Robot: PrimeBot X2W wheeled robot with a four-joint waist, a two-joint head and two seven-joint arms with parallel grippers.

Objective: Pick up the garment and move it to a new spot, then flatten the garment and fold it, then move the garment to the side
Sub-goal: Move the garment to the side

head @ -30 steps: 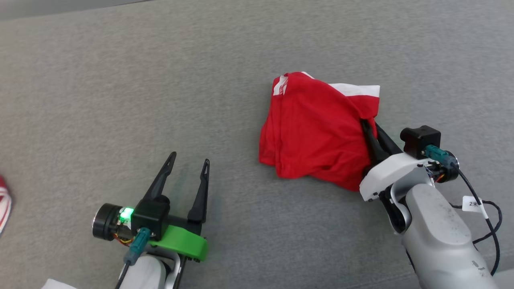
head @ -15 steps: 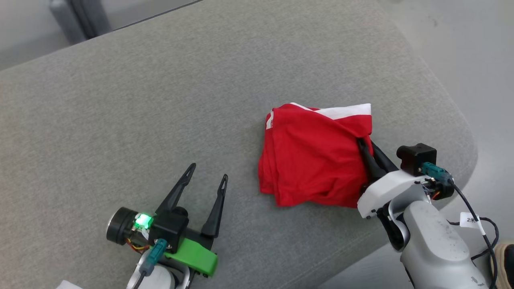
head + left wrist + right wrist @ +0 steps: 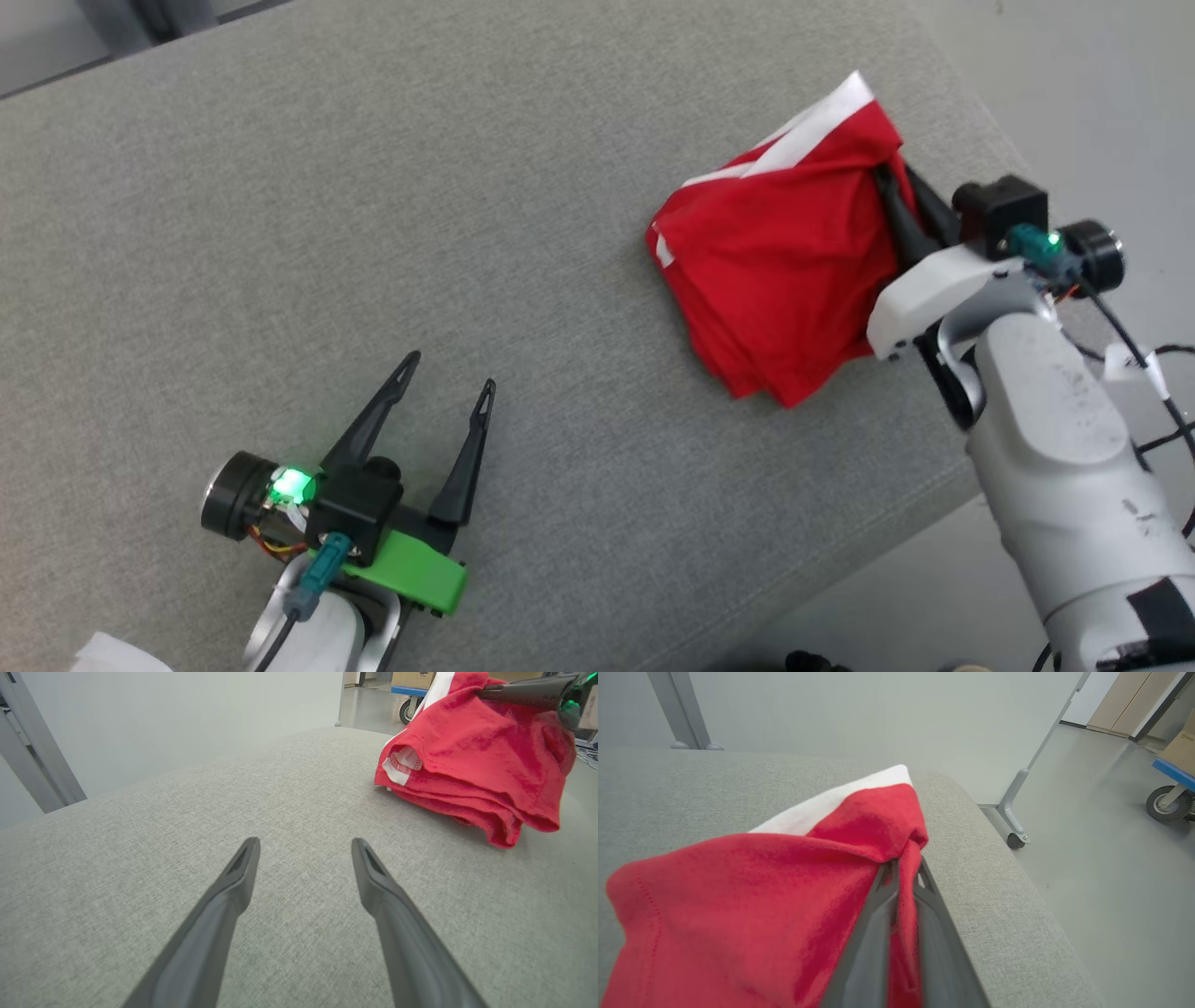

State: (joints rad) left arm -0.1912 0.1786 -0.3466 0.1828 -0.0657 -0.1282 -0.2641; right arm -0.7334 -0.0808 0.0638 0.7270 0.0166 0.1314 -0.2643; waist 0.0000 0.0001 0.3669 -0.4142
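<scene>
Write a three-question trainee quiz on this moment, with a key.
1. True or false: the right gripper is shut on the garment.
2. The left gripper is: A) shut on cloth; B) open, over bare cushion; C) touching the garment.
3. Fill in: the red garment has a ___ band.
Key: 1 true; 2 B; 3 white.

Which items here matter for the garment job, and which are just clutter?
Job: red garment; right pincer, shut on it; left pincer, open; grey cushion beneath.
Clutter: blue cart; cardboard box; frame leg on a caster; white scrap.
</scene>
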